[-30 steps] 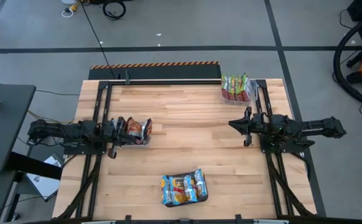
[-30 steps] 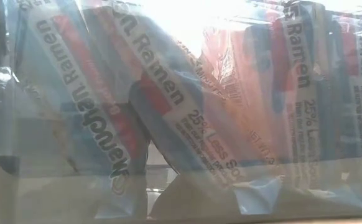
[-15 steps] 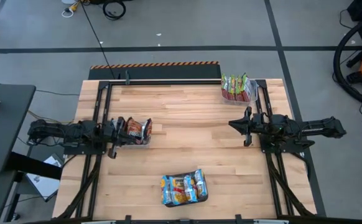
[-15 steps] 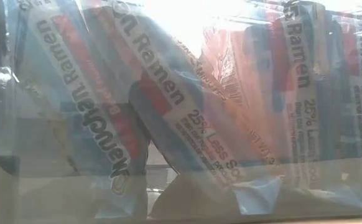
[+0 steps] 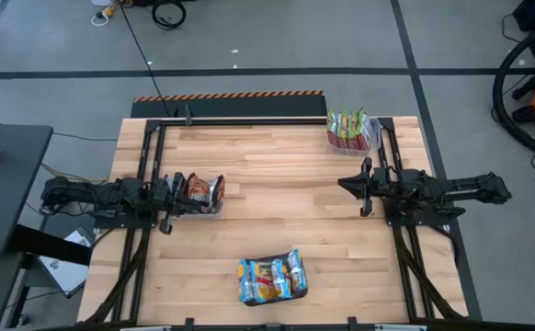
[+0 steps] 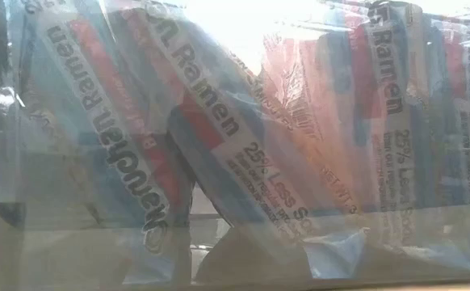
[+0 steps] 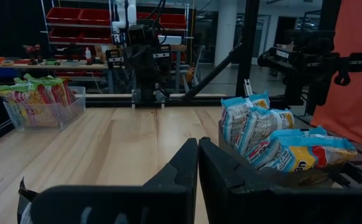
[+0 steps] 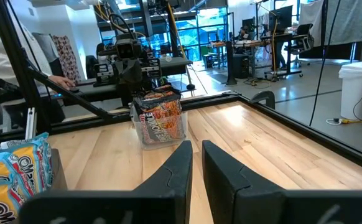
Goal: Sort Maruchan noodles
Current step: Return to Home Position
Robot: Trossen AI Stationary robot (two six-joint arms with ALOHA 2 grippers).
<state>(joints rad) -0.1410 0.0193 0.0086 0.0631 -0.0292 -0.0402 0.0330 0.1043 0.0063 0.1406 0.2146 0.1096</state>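
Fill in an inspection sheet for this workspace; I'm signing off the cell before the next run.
Surface: wooden table, bare between containers.
Job's things: blue packets in black bin, near edge; red-brown packets in left clear tub by left hand; green packets in far clear tub, far right corner.
Clutter: nothing seen.
Hands: left hand and right hand shut, empty, at opposite sides.
Cables: black cable on floor beyond table.
Surroundings: grey floor, dark side table at left.
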